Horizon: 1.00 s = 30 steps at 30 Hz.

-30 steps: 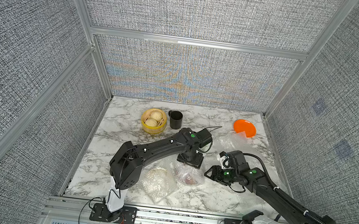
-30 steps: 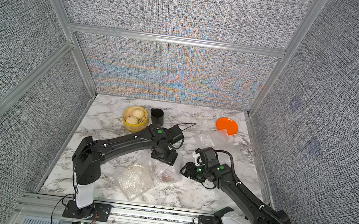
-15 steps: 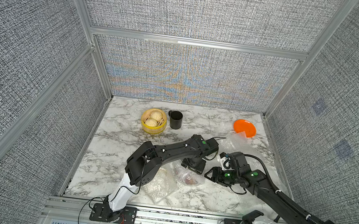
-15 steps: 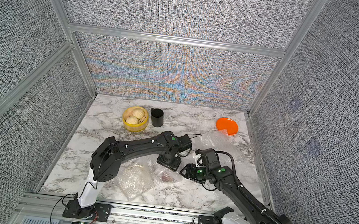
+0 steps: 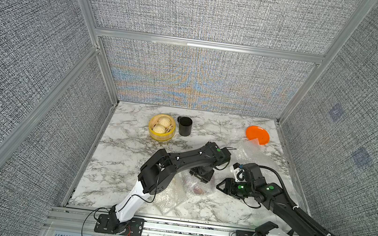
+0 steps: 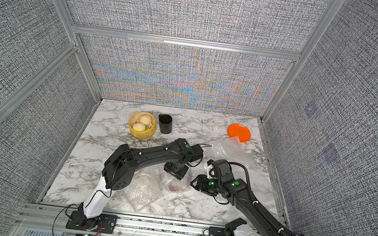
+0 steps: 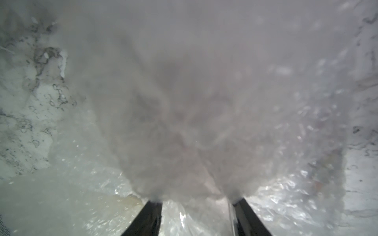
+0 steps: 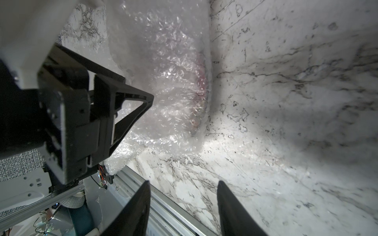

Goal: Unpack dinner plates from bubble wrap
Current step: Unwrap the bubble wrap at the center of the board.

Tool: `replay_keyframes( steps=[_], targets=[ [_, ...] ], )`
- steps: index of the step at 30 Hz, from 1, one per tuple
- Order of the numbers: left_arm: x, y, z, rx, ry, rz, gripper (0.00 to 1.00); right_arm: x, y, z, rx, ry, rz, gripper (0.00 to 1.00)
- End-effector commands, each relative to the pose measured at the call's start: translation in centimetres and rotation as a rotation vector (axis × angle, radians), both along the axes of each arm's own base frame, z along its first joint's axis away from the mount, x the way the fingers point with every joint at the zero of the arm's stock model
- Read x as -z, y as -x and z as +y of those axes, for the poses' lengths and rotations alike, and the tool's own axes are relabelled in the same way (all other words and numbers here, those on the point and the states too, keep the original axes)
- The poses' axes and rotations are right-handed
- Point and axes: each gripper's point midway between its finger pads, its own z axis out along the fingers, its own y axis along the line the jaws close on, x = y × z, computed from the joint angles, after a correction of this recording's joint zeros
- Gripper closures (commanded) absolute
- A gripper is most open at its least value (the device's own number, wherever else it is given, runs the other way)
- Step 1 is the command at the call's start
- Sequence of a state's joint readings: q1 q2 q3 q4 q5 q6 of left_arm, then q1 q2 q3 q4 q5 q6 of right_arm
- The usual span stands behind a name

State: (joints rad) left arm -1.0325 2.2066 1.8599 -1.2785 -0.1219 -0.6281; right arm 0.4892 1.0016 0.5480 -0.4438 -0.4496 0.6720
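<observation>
**Wrap removal on the red plate: left grip unconfirmed**

Step in hand, as judged: peeling the bubble wrap (image 8: 169,81) off the dark red plate (image 6: 174,187), which lies bundled at mid-table, towards the front. To do it well, pinch film only, draw it up and away from the rim, and let the right side steady the plate.

The left gripper (image 7: 196,201) points straight down into the bundle. Its jaws stand part-way apart with film bunched between them and the tips buried, so a pinch cannot be confirmed. The right gripper (image 8: 184,183) hovers low just beside the bundle, jaws spread and empty.

The orange plate (image 5: 257,135) sits bare at the far right corner. A second wrapped bundle (image 6: 142,189) lies nearer the front.
</observation>
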Motion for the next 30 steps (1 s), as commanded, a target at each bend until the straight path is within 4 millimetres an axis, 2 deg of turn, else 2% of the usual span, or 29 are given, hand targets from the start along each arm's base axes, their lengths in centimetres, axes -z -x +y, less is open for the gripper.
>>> replay_keyframes(
  steps=[1, 5, 6, 10, 13, 16, 20, 23, 27, 30],
  targets=[
    [-0.7, -0.2, 1.4, 0.022, -0.051, -0.016, 0.53, -0.2, -0.5, 0.6, -0.006, -0.012, -0.012, 0.47],
    [-0.7, -0.3, 1.3, 0.022, -0.049, -0.018, 0.75, -0.2, -0.8, 1.2, -0.03, -0.004, -0.012, 0.47],
    [-1.0, -0.3, 1.2, 0.019, -0.041, -0.023, 0.78, -0.3, -0.7, 1.4, -0.041, 0.0, -0.016, 0.47],
    [-1.8, -0.7, 1.1, 0.016, -0.019, -0.048, 0.82, -0.6, -0.9, 1.8, -0.067, 0.014, -0.042, 0.45],
    [-2.0, -0.9, 1.4, 0.014, -0.022, -0.054, 1.0, -0.5, -1.0, 2.0, -0.072, 0.016, -0.042, 0.45],
    [-3.0, -1.0, 1.0, 0.011, 0.03, -0.078, 1.0, -1.2, -1.1, 2.8, -0.108, 0.015, -0.079, 0.45],
    [-4.4, -0.7, -1.1, 0.027, 0.18, -0.076, 1.0, -2.2, -1.1, 3.6, -0.188, 0.047, -0.168, 0.33],
    [-4.8, -0.9, -3.0, 0.053, 0.258, -0.067, 1.0, -2.3, -1.1, 3.1, -0.194, 0.078, -0.196, 0.29],
    [-5.0, -1.4, -6.6, 0.116, 0.331, -0.041, 1.0, -2.4, -0.8, 2.0, -0.185, 0.113, -0.223, 0.27],
    [-5.3, -1.7, -7.9, 0.12, 0.361, -0.042, 1.0, -2.1, -0.4, 0.9, -0.184, 0.161, -0.238, 0.27]
  ],
)
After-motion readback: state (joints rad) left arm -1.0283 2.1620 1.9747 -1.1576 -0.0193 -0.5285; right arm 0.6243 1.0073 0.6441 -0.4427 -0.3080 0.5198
